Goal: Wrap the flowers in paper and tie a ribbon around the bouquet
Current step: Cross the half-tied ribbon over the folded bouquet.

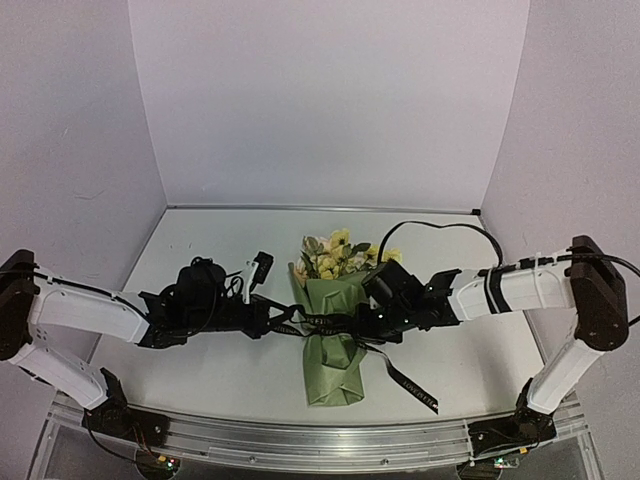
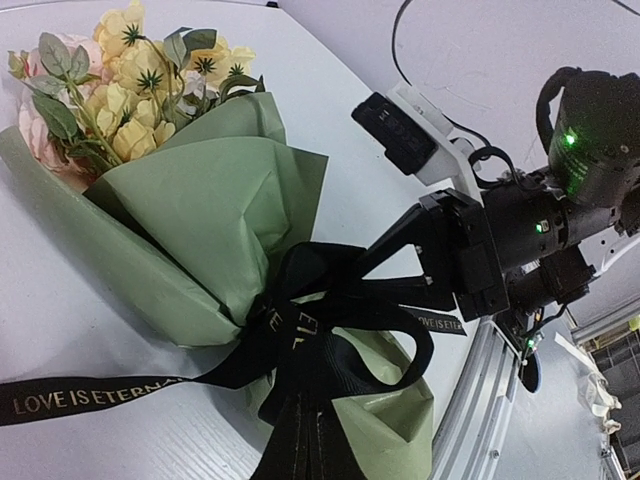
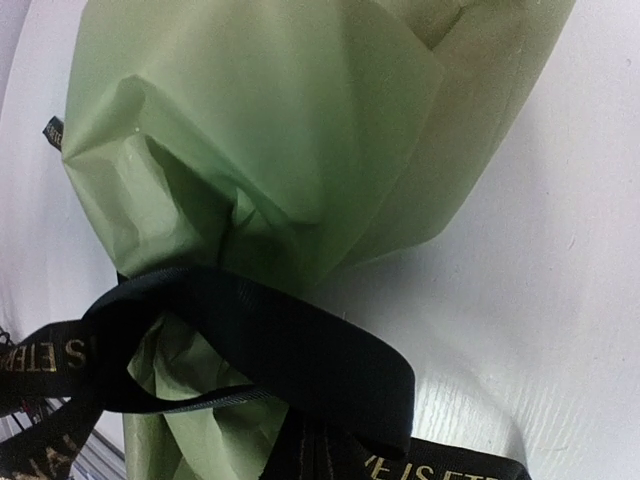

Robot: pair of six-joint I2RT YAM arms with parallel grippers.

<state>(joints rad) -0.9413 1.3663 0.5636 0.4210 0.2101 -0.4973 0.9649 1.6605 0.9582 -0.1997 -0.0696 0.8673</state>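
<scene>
The bouquet lies in the middle of the table, its olive-green paper (image 1: 335,350) cone pointing toward me and the flowers (image 1: 333,254) at the far end. The black ribbon (image 1: 335,322) circles the cone's waist, and one lettered tail (image 1: 410,385) trails to the near right. My left gripper (image 1: 283,322) is at the waist's left side and my right gripper (image 1: 375,322) at its right. In the left wrist view the left gripper (image 2: 312,420) is shut on a ribbon (image 2: 300,330) loop. The right gripper (image 3: 320,450) is shut on another ribbon (image 3: 290,350) loop beside the paper (image 3: 280,130).
White walls close the table at the back and both sides. An aluminium rail (image 1: 320,440) runs along the near edge. A black cable (image 1: 440,228) arcs over the table behind the right arm. In the left wrist view the right arm's wrist (image 2: 520,240) is just past the bouquet.
</scene>
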